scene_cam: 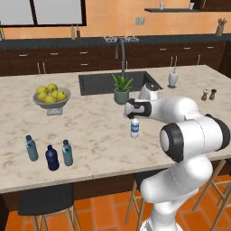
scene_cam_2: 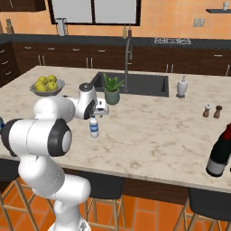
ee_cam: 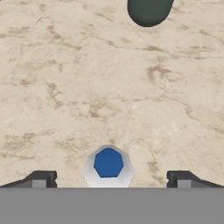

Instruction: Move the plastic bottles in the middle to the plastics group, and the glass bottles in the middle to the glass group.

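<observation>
A clear plastic bottle [scene_cam: 134, 128] [scene_cam_2: 94, 127] with a blue cap and a blue label stands upright in the middle of the island counter. My gripper [scene_cam: 131, 116] [scene_cam_2: 96, 114] hangs directly above it, pointing down. In the hand view the blue cap [ee_cam: 108, 163] sits centred between the two spread fingertips [ee_cam: 41, 179], so the gripper [ee_cam: 111, 180] is open and holds nothing. At the front left, two translucent teal bottles [scene_cam: 31, 148] [scene_cam: 67, 152] flank a dark navy bottle [scene_cam: 52, 158]. A dark glass bottle [scene_cam_2: 219, 155] stands at the front right edge.
A potted plant [scene_cam: 122, 90] [ee_cam: 148, 11] stands just behind the labelled bottle, in front of the sink [scene_cam: 97, 83] and faucet. A bowl of lemons [scene_cam: 51, 98] is at the left; a soap dispenser [scene_cam: 173, 78] and shakers [scene_cam: 208, 94] are at the right. Stools [scene_cam: 45, 200] line the near edge.
</observation>
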{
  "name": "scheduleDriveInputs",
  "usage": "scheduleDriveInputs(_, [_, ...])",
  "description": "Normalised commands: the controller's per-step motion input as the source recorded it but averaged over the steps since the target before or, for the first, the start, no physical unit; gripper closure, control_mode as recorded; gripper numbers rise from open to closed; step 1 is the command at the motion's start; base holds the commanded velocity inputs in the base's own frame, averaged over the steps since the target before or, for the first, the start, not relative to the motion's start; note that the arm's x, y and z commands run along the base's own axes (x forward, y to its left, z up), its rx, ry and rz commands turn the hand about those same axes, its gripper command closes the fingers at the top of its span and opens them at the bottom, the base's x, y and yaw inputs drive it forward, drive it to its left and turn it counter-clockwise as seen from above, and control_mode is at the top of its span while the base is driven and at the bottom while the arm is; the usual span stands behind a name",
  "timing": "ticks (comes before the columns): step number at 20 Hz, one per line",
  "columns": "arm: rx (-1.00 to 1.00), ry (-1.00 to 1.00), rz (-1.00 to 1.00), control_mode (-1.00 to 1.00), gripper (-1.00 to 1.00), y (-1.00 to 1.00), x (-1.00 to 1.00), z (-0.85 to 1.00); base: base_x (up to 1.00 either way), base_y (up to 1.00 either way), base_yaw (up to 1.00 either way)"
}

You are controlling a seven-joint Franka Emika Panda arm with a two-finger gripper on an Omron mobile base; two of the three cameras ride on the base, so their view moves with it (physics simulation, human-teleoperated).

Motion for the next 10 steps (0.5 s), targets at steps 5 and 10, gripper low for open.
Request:
scheduleDriveInputs(5, [0.00, 0.00, 0.00, -1.00, -1.00, 0.00, 0.07, -0.04, 0.00, 0.00, 0.00])
scheduleDriveInputs(10, [0.00, 0.00, 0.00, -1.00, -1.00, 0.00, 0.07, -0.07, 0.00, 0.00, 0.00])
